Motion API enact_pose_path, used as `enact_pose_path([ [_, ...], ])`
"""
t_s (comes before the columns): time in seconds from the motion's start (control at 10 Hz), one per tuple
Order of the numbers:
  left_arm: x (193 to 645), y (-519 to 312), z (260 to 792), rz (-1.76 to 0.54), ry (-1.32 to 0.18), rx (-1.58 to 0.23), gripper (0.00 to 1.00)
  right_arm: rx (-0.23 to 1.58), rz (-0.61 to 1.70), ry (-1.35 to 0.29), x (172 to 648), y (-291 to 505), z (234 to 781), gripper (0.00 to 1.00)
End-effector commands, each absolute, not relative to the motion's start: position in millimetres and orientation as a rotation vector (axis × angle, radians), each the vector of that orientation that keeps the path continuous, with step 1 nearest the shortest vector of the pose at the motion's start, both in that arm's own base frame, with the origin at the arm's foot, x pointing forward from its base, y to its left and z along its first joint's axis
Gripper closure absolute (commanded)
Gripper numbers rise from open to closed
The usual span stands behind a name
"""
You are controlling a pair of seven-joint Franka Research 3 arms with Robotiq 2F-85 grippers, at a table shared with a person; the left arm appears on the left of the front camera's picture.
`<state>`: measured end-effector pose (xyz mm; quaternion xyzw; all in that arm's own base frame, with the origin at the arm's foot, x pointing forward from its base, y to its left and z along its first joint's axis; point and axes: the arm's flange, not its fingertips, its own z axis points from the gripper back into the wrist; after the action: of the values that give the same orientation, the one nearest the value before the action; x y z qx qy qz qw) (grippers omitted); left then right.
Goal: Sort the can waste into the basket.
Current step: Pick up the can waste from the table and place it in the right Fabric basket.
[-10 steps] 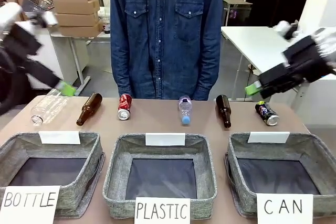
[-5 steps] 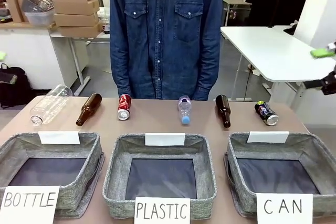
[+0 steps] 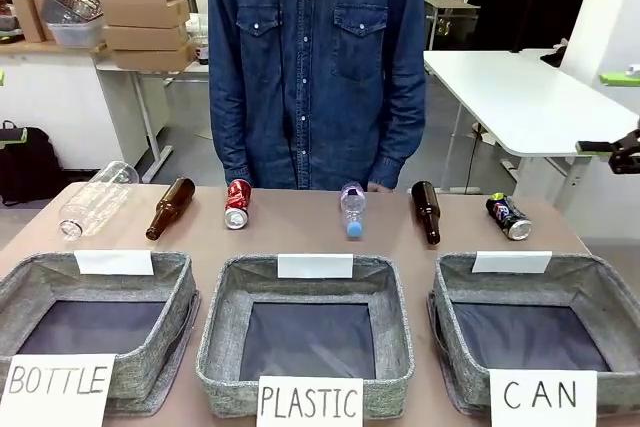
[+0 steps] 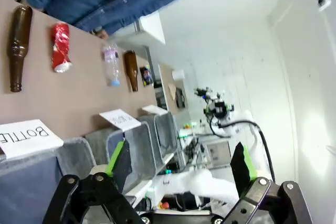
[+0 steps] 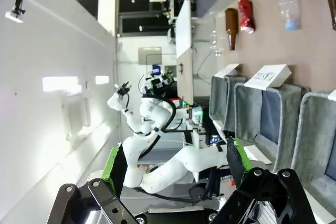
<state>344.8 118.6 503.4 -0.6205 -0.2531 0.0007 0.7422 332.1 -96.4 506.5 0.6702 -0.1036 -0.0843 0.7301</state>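
lying on brown table (image 3: 300,239): crushed shiny red metal can (image 3: 237,204), dark blue-black pepsi can (image 3: 508,216) beyond grey fabric "can" basket (image 3: 600,277). left jaws, right jaws wide apart, empty.

On the bench (image 3: 300,239): two cans (image 3: 237,204) (image 3: 508,217), two brown glass bottles (image 3: 170,208) (image 3: 426,211), two clear plastic bottles (image 3: 93,199) (image 3: 352,209), and three grey fabric baskets (image 3: 60,282) (image 3: 320,289) (image 3: 590,282).
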Motion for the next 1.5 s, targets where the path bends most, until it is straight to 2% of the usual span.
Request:
enact_pose_path([
  [0.0, 344.6, 126.7, 506.5, -0.066, -0.546, -1.356, 0.0, 1.488, -0.151, -0.226, 331.7, -102.9, 508.7, 0.0],
  [0.1, 344.8, 118.6, 503.4, 0.002, -0.555, -1.36, 0.0, 1.488, -0.151, -0.226, 331.7, -102.9, 508.7, 0.0],
  [0.2, 334.5, 121.3, 514.3, 0.046, -0.667, -1.149, 0.0, 1.488, -0.151, -0.226, 331.7, -102.9, 508.7, 0.0],
  [0.3, 337.9, 114.9, 518.0, 0.017, -0.682, -1.074, 0.0, 1.488, -0.151, -0.226, 331.7, -102.9, 508.7, 0.0],
  [0.6, 380.7, 56.8, 522.9, -0.137, -0.588, -0.741, 0.0, 1.488, -0.151, -0.226, 331.7, -102.9, 508.7, 0.0],
  [0.8, 405.9, 12.1, 518.2, -0.218, -0.553, -0.598, 0.0, 1.488, -0.151, -0.226, 331.7, -102.9, 508.7, 0.0],
  [0.9, 416.8, -14.0, 512.4, -0.246, -0.548, -0.58, 0.0, 1.488, -0.151, -0.226, 331.7, -102.9, 508.7, 0.0],
  [1.0, 421.1, -29.2, 510.1, -0.316, -0.311, -0.646, 0.0, 1.488, -0.151, -0.226, 331.7, -102.9, 508.7, 0.0],
  [1.1, 403.3, -7.7, 515.6, -0.249, -0.573, -0.612, 0.0, 1.488, -0.151, -0.226, 331.7, -102.9, 508.7, 0.0],
  [1.2, 403.3, -7.7, 515.6, -0.249, -0.573, -0.612, 0.0, 1.488, -0.151, -0.226, 331.7, -102.9, 508.7, 0.0],
  [1.3, 415.6, -37.6, 502.0, -0.288, -0.477, -0.608, 0.0, 1.488, -0.151, -0.226, 331.7, -102.9, 508.7, 0.0],
  [1.4, 423.4, -70.4, 493.7, -0.34, -0.483, -0.63, 0.0, 1.488, -0.151, -0.226, 331.7, -102.9, 508.7, 0.0],
])
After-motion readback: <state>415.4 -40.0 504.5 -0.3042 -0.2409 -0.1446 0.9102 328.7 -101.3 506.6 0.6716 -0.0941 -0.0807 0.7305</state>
